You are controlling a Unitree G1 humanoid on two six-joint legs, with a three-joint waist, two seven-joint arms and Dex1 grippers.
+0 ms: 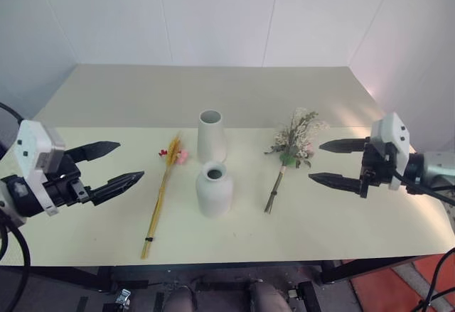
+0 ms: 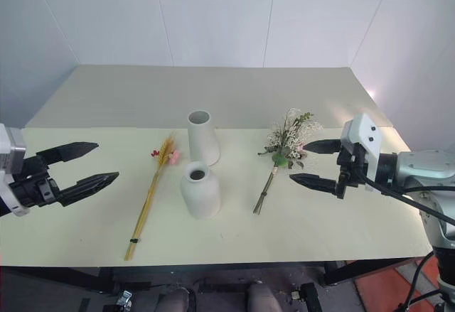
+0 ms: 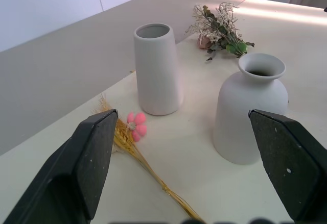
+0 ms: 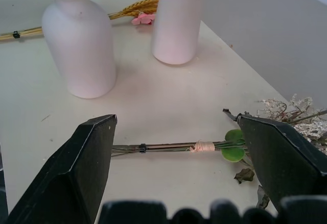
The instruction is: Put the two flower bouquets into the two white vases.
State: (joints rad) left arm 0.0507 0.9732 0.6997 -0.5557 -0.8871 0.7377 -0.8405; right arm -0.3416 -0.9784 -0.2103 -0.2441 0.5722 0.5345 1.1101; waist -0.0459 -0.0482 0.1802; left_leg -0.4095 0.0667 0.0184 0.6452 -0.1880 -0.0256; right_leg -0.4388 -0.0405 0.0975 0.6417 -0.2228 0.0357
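Two white vases stand mid-table: a taller tapered vase point(image 1: 211, 135) behind a shorter bottle-shaped vase point(image 1: 214, 189). A slim golden wheat-like bouquet point(image 1: 161, 195) with small pink and red flowers lies flat to their left. To their right lies a bushy bouquet point(image 1: 293, 145) of green leaves and cream sprigs, its stems point(image 4: 168, 146) pointing toward the front edge. My left gripper point(image 1: 119, 163) hovers open left of the wheat bunch, holding nothing. My right gripper point(image 1: 328, 162) hovers open just right of the bushy bouquet, its stems in line with the gap between the fingers in the right wrist view.
The pale yellow table point(image 1: 370, 227) has open surface at the front and on both sides. Behind it sits a second beige surface point(image 1: 213, 92) against white walls. The front edge of the table runs close to me.
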